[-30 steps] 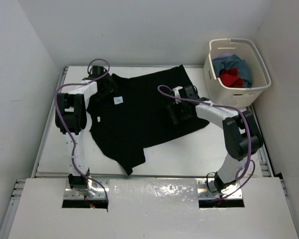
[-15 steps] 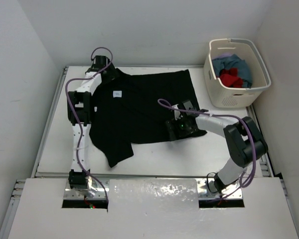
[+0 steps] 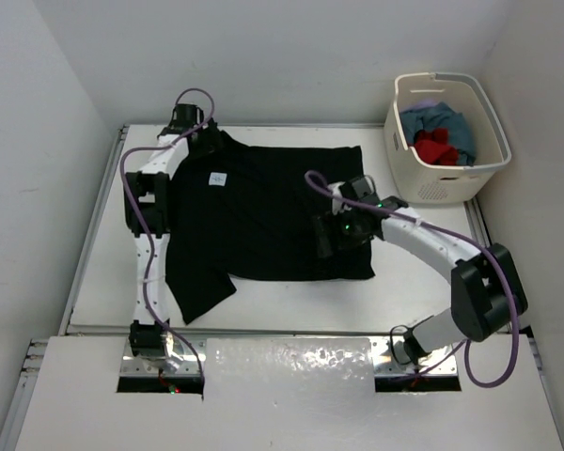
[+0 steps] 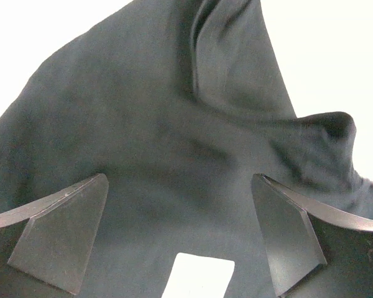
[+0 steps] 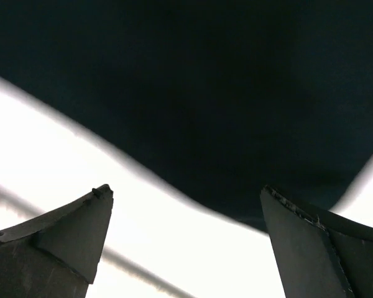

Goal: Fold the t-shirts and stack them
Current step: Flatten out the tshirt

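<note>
The black t-shirt [image 3: 273, 211] lies spread flat on the white table [image 3: 291, 305]. Its long axis runs left to right, with the collar end at the far left and the hem at the right. One sleeve trails toward the near left, and the white neck label [image 3: 218, 178] faces up.

The left gripper [image 3: 204, 143] sits over the collar end at the shirt's far left corner. In its wrist view the fingers [image 4: 62, 242] are spread wide, with creased dark fabric and the label [image 4: 199, 276] between them. They pinch nothing that can be seen.

The right gripper [image 3: 327, 237] is over the hem end, toward the shirt's near right. Its wrist view shows the fingers [image 5: 311, 248] set wide apart with bare table between them, and the shirt's edge curves just beyond the tips. Whether they touch the cloth cannot be told.

A cream laundry basket [image 3: 446, 178] stands at the far right, apart from the shirt, holding blue clothing [image 3: 451, 127] and red clothing [image 3: 435, 148].
</note>
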Controlling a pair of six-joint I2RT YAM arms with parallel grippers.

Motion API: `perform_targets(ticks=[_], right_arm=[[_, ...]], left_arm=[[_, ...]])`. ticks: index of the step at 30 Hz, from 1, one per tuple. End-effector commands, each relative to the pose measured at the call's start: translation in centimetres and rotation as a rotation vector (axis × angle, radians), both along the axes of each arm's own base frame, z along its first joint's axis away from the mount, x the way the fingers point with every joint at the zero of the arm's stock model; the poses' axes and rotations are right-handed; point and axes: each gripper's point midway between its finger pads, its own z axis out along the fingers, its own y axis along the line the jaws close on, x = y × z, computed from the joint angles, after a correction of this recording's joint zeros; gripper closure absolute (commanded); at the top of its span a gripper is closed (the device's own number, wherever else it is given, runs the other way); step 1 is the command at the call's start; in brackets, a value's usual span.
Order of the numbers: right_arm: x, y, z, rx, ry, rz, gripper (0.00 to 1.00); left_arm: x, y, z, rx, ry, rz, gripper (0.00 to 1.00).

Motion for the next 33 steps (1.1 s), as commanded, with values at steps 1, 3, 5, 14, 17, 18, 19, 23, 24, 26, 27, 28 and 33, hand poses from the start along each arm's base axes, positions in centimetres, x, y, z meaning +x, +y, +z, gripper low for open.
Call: perform_targets(ticks=[1, 3, 5, 14, 17, 18, 19, 23, 24, 26, 27, 28, 33], right_arm=[[3.8, -5.0, 2.5, -0.108, -0.111, -0.228, 0.01], [4.5, -6.8, 2.8, -0.15, -0.143, -0.306, 0.01], [4.2, -8.2, 2.5, -0.194, -0.124, -0.373, 0.01], [-2.6, -10.3, -1.8, -0.177, 0.074, -0.408, 0.04], [-3.7, -10.6, -2.6, -0.163, 0.069, -0.396, 0.06], [-3.1, -10.5, -2.7, -0.149, 0.04, -0.394, 0.12], [-3.3, -10.7, -3.3, -0.155, 0.04, -0.389, 0.17], [-2.1, -9.7, -4.5, -0.106, 0.022, -0.343, 0.31], [-1.7, -9.0, -4.6, -0.076, 0.017, -0.328, 0.35], [-1.3, -8.8, -5.2, -0.068, 0.007, -0.31, 0.4], [-1.3, -8.9, -5.4, -0.075, 0.005, -0.31, 0.41], [-0.9, -8.9, -5.3, -0.079, -0.011, -0.283, 0.44], [-0.9, -8.3, -6.8, -0.074, 0.041, -0.243, 0.58]], left_arm=[[-0.6, 1.1, 9.6, 0.025, -0.136, -0.027, 0.0], [-2.9, 1.0, 10.9, 0.018, -0.124, -0.02, 0.0], [-4.8, 1.0, 11.3, 0.006, -0.106, 0.003, 0.0], [-18.5, 1.3, 6.3, -0.078, 0.059, 0.198, 0.0], [-21.7, 0.8, 6.0, -0.121, 0.064, 0.226, 0.0], [-22.4, 0.6, 5.6, -0.133, 0.07, 0.231, 0.0], [-22.9, 0.2, 5.4, -0.144, 0.07, 0.221, 0.0], [-26.0, -0.4, 2.5, -0.141, 0.148, 0.209, 0.0], [-26.4, -0.6, 2.0, -0.14, 0.166, 0.206, 0.0], [-26.8, -0.5, 1.0, -0.134, 0.19, 0.216, 0.0], [-26.7, -0.5, 0.9, -0.134, 0.19, 0.216, 0.0], [-26.7, -0.5, 0.8, -0.135, 0.192, 0.217, 0.0], [-25.9, -0.9, 0.9, -0.153, 0.169, 0.204, 0.0]])
